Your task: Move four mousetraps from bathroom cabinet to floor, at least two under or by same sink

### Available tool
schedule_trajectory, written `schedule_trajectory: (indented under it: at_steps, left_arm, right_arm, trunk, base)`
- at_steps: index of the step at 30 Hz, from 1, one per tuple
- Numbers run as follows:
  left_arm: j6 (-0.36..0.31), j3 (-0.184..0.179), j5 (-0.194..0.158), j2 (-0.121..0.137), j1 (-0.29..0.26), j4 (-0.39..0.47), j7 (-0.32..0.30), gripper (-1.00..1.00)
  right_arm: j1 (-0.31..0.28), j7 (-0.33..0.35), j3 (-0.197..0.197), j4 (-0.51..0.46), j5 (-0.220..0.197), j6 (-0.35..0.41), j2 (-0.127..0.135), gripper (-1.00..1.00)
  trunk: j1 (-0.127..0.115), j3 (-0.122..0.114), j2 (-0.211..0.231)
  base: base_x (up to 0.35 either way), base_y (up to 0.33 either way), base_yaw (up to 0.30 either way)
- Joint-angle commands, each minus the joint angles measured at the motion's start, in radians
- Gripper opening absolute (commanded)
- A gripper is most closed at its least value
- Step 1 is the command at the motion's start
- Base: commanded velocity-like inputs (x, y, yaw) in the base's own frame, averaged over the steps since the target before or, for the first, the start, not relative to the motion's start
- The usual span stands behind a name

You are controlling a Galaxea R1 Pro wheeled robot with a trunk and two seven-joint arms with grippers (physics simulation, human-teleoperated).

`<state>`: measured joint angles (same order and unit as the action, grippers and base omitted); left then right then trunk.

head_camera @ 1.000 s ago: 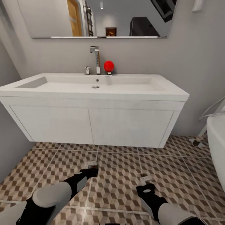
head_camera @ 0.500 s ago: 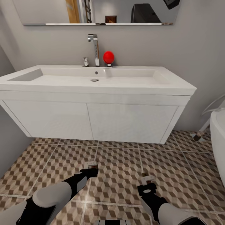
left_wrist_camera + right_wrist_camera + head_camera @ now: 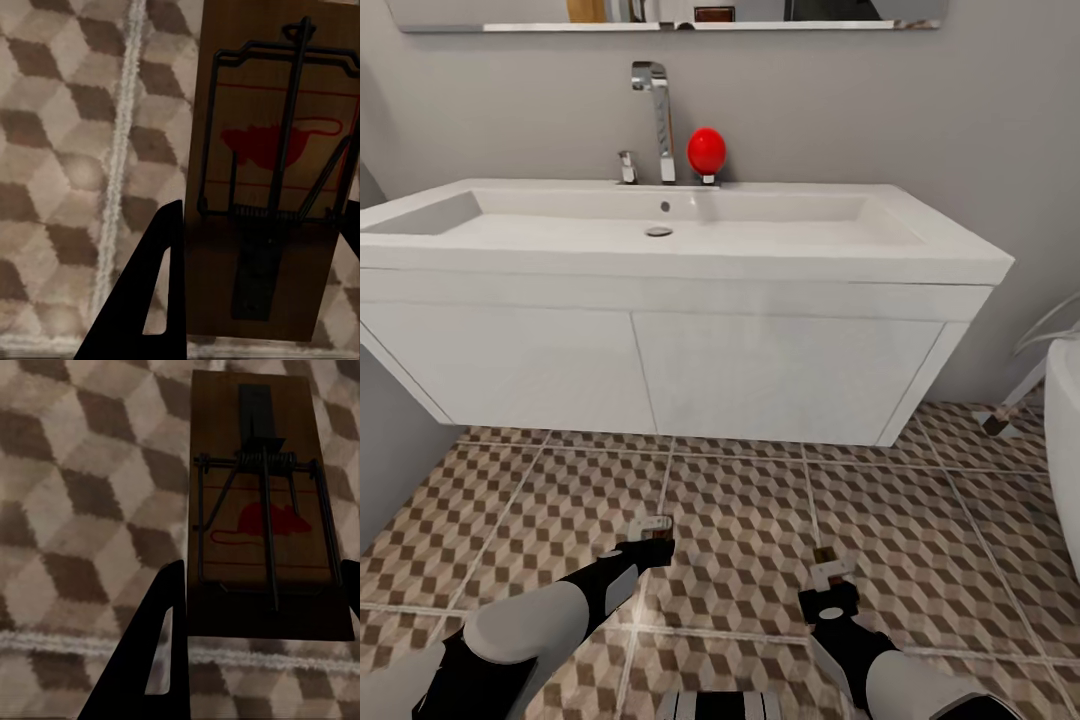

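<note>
Head view: white wall-hung sink (image 3: 660, 270) with chrome tap (image 3: 652, 115) and a red ball-like object (image 3: 706, 152) on its back ledge, white cabinet front below, grey wall behind, mirror strip (image 3: 660, 14) at top edge. Bathroom floor (image 3: 760, 520) in brown/beige cube tiles runs under and in front of the sink; white bathtub (image 3: 1065, 430) edge on the robot's right. Both arms reach forward low over the floor just in front of the sink. Left gripper (image 3: 651, 532) out over a grout line, small pale-and-dark piece at its tip, too small to read there. Right gripper (image 3: 828, 572) also carries a small piece with a dark end. Left wrist view: a mousetrap (image 3: 274, 172), brown wooden slab with wire spring and red mouse print, sits between the two dark fingers (image 3: 154, 300), pinched by them, floor tiles behind it. Right wrist view: second mousetrap (image 3: 262, 502), same kind, clamped between that gripper's fingers (image 3: 154, 660), tiles and a grout line behind. Neither trap touches the floor. Both traps near the sink front, not under it.
</note>
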<state>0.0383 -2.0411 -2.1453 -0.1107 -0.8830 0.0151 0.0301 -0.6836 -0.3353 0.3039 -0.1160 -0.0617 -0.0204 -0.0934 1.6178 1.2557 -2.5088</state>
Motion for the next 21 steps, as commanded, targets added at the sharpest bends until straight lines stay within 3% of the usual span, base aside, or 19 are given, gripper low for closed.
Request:
schedule_trajectory:
  at_steps: [1, 16, 21]
  left_arm:
    - [0.004, -0.008, -0.005, 0.000, -0.001, 0.002, 0.007, -1.00]
    - [0.009, -0.008, -0.005, 0.002, 0.001, 0.001, 0.007, -1.00]
    - [0.012, -0.008, -0.007, 0.003, 0.001, 0.000, 0.007, -1.00]
  right_arm:
    - [-0.001, -0.002, 0.007, 0.001, -0.008, -0.003, 0.000, -1.00]
    - [-0.001, -0.002, 0.009, 0.002, -0.007, -0.004, -0.002, -1.00]
    - [-0.001, -0.002, 0.009, 0.002, -0.007, -0.004, -0.002, -1.00]
  trunk:
    - [0.000, 0.005, -0.001]
    - [0.007, 0.063, -0.004]
    - [0.007, 0.063, -0.004]
  base:
    - [0.000, 0.000, 0.000]
    - [0.000, 0.000, 0.000]
    - [0.000, 0.000, 0.000]
